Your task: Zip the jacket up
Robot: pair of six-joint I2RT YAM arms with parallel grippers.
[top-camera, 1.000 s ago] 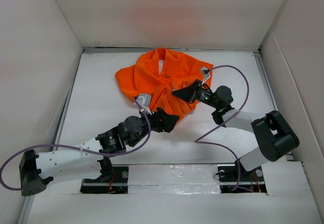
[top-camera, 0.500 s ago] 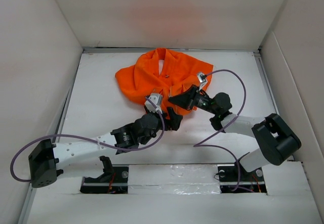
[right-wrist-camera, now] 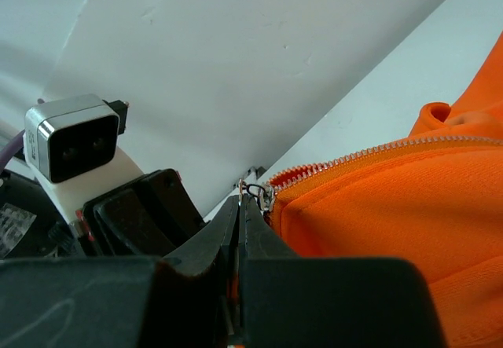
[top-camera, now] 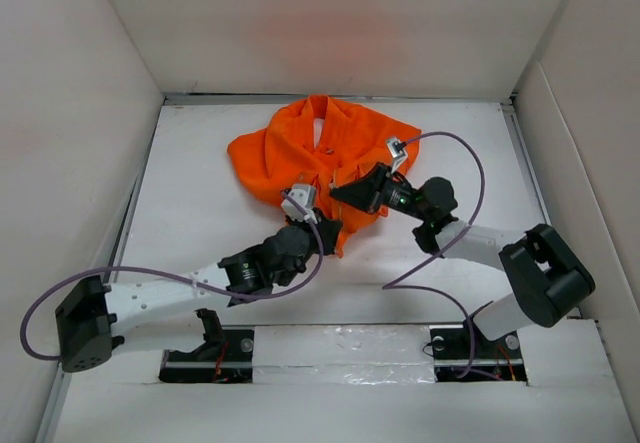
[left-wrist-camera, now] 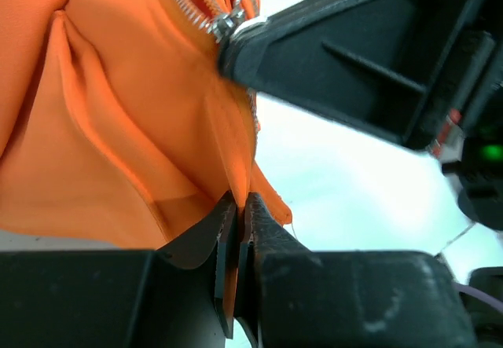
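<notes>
While L gripper (left-wrist-camera: pixel 240 206) is pinching the jacket (top-camera: pixel 290 148) at its bottom hem, R gripper (right-wrist-camera: pixel 240 200) is clamping the zip pull (right-wrist-camera: pixel 253 190). L jaws are sitting fully together w/ a thin fold of orange fabric between them, right at the front edge below the zip. R jaws are also pressing flat together, w/ only the small metal pull poking out past the tips; can't tell how much of it is sitting inside. Zip teeth (right-wrist-camera: pixel 369 153) are running away from the pull along the orange edge, up & right in R wrist view. In L wrist view the pull is showing at the top, right against R gripper's tip, and the fabric edge is running from there down into L jaws. From top cam: jacket is lying crumpled on the table (top-camera: pixel 200 193), back-centre, collar (top-camera: pixel 322 113) at the far side w/ pale lining showing at the neck. Both grippers are meeting at its near edge, L just nearer the bases than R, close together. Arms are reaching in from their own sides.
</notes>
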